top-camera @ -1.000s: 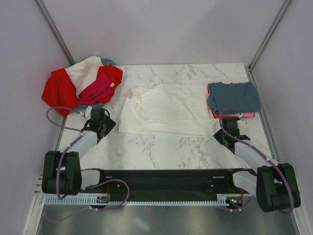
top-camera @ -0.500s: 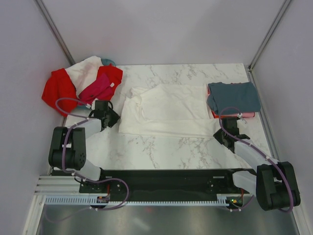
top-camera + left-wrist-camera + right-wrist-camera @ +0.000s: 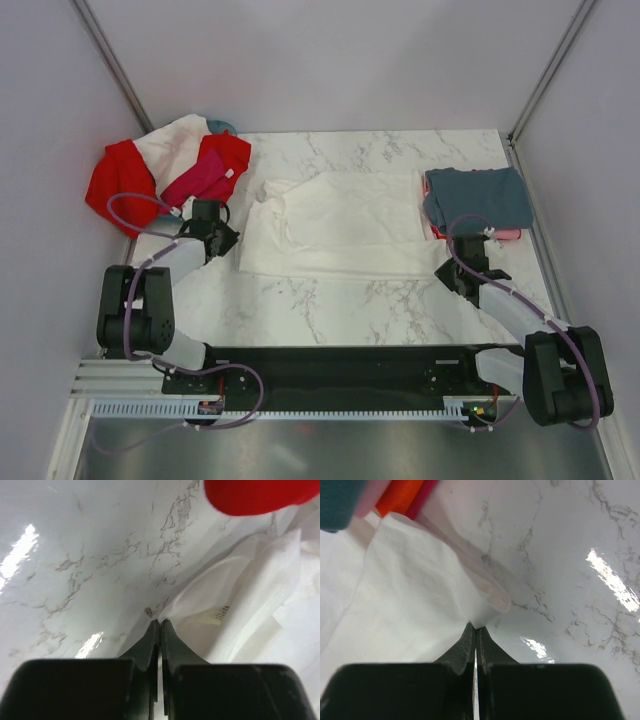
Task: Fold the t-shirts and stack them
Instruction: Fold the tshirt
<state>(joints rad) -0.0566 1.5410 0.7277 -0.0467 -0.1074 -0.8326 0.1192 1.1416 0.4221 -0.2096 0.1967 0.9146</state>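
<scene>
A white t-shirt [image 3: 340, 225] lies spread flat in the middle of the marble table [image 3: 340, 300]. My left gripper [image 3: 228, 243] is at its left edge, and in the left wrist view the jaws [image 3: 160, 623] are shut on the edge of the white fabric [image 3: 250, 595]. My right gripper [image 3: 443, 275] is at the near right corner, its jaws [image 3: 476, 626] shut on a fold of the white cloth [image 3: 405, 595]. A folded slate grey-blue shirt [image 3: 478, 197] tops a stack with a coral pink one [image 3: 505, 234] under it at the right.
At the back left a heap of red [image 3: 120, 180], white [image 3: 175, 140] and magenta [image 3: 200, 180] shirts covers a teal basket [image 3: 222, 127]. Grey walls close in both sides and the back. The red shirt [image 3: 255, 495] lies just beyond my left fingers.
My left gripper has shut on the white shirt's left edge. The right gripper has stayed shut on the near right corner.
</scene>
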